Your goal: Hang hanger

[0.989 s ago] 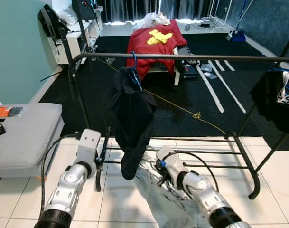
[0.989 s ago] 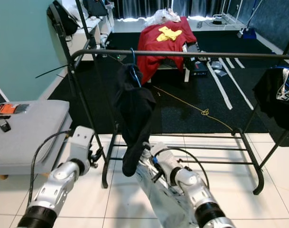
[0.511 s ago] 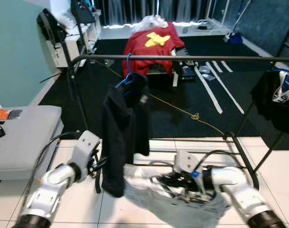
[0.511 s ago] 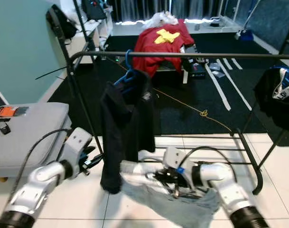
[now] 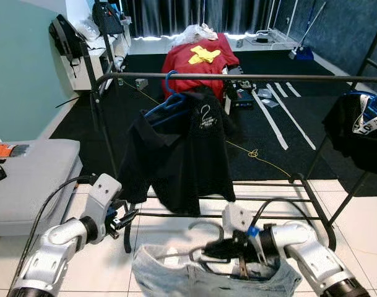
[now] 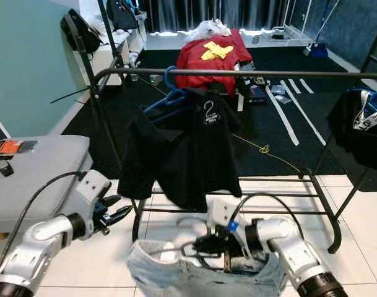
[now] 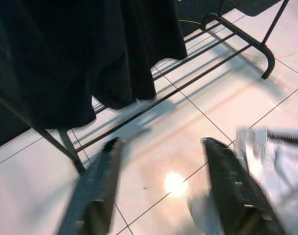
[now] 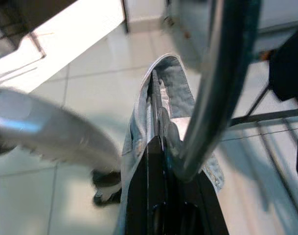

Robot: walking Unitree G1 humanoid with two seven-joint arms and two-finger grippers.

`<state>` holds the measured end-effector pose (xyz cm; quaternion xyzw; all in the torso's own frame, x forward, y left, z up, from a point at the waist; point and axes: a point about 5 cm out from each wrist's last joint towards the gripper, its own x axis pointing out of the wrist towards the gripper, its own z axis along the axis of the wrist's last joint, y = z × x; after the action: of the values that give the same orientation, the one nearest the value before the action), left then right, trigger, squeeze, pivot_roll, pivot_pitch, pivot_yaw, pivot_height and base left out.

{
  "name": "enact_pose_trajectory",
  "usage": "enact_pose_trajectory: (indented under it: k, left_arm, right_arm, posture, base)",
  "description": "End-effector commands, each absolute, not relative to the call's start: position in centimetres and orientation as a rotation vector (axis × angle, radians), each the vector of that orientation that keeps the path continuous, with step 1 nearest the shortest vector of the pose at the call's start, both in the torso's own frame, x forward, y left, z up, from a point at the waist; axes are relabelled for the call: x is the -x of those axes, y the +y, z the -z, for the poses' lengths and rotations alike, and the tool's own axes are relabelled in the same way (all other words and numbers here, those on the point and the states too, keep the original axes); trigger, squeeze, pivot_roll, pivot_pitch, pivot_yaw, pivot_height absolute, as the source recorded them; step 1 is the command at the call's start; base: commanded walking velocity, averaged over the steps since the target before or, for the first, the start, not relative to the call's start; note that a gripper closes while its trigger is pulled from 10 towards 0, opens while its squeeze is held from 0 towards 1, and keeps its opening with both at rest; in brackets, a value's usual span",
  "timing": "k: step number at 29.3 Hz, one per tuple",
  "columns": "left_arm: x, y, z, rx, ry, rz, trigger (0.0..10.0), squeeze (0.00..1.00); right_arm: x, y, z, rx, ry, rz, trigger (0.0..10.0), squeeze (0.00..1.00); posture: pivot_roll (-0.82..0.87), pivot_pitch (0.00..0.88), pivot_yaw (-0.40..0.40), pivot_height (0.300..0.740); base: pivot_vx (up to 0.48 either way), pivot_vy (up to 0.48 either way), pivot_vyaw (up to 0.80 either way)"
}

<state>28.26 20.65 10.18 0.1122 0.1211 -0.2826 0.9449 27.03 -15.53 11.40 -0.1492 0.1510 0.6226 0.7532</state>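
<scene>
Head view: I'm seeing right gripper (image 5: 228, 250) clamping the metal hanger (image 5: 208, 242) with jeans (image 5: 176, 272), low before the rack rail (image 5: 250, 77). Left wrist view: left gripper (image 7: 163, 191) fingers spread, gripping nothing.

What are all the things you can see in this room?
Clothes rail: one, black metal, across the middle, standing on white tiles.
Black shirt: one, on a blue hanger hooked over the rail.
Jeans: one pair, pale blue denim, low in front, on a metal hanger.
Dark garment: one, black with white lettering, at the rail's right end.
Red cloth: one, with a yellow patch, draped far behind over low furniture on the dark carpet.
Grey cushioned seat: one, on the left, small items on top.
Yellow cord: one, lying on the carpet.
Left pincer: open, beside the rail's leg.
Right pincer: shut on the jeans and metal hanger.
</scene>
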Motion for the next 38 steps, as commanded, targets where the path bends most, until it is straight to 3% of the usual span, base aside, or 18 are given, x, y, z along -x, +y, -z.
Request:
enact_pose_trajectory:
  k: [1, 12, 18, 24, 25, 27, 28, 32, 34, 38]
  left_arm:
    - [-27.9, 21.0, -10.4, -0.222, 0.24, 0.599, 10.0, 1.0]
    - [-29.4, 17.8, -12.3, -0.148, 0.056, 0.591, 10.0, 1.0]
    - [-31.5, 18.4, -14.1, -0.092, -0.07, 0.421, 10.0, 1.0]
    - [-32.0, 18.4, -14.6, -0.063, -0.08, 0.447, 10.0, 1.0]
    - [-31.9, 18.2, -14.5, -0.054, -0.067, 0.465, 10.0, 0.88]
    - [-31.8, 18.0, -14.3, -0.052, -0.055, 0.486, 10.0, 0.88]
    - [-31.7, 17.7, -14.1, -0.04, -0.034, 0.509, 10.0, 0.0]
    - [-31.1, 16.8, -13.8, 0.01, -0.004, 0.576, 10.0, 0.0]
    - [-30.7, 15.8, -14.4, 0.159, -0.009, 0.638, 10.0, 0.0]
    - [-30.7, 15.5, -14.7, 0.216, -0.016, 0.651, 10.0, 0.0]
  right_arm:
    - [-27.5, -15.0, -13.0, 0.286, 0.251, -1.354, 10.0, 0.0]
    - [-30.8, -15.4, -16.1, 0.276, 0.043, -1.112, 10.0, 0.0]
    - [-31.0, -15.3, -16.9, 0.26, 0.001, -1.092, 10.0, 0.0]
    - [-30.9, -15.3, -17.4, 0.222, -0.02, -1.088, 10.0, 0.0]
    - [-31.0, -15.3, -17.5, 0.215, -0.024, -1.086, 10.0, 0.0]
    - [-31.0, -15.3, -17.6, 0.213, -0.026, -1.085, 10.0, 0.0]
    - [-31.1, -15.3, -17.6, 0.217, -0.027, -1.082, 10.0, 0.0]
    - [-31.4, -15.2, -17.7, 0.225, -0.035, -1.077, 10.0, 0.0]
    - [-31.9, -15.0, -17.8, 0.236, -0.049, -1.045, 10.0, 0.0]
    - [-32.0, -15.0, -17.8, 0.239, -0.051, -1.031, 10.0, 0.0]
  posture:
    - [0.01, 0.045, 0.035, 0.74]
    - [0.01, 0.031, 0.044, 0.74]
    - [-0.01, 0.021, 0.068, 0.74]
    - [-0.01, 0.014, 0.074, 0.74]
    - [-0.01, 0.013, 0.073, 0.74]
    - [-0.01, 0.011, 0.073, 0.74]
    - [-0.01, 0.012, 0.071, 0.74]
    - [0.0, 0.007, 0.066, 0.74]
    - [0.0, 0.005, 0.062, 0.74]
    - [0.0, 0.005, 0.062, 0.74]
  base:
    - [0.0, 0.0, 0.0]
    - [0.0, 0.0, 0.0]
    - [0.0, 0.0, 0.0]
    - [0.0, 0.0, 0.0]
    - [0.0, 0.0, 0.0]
    - [0.0, 0.0, 0.0]
    - [0.0, 0.0, 0.0]
    - [0.0, 0.0, 0.0]
    - [0.0, 0.0, 0.0]
    - [0.0, 0.0, 0.0]
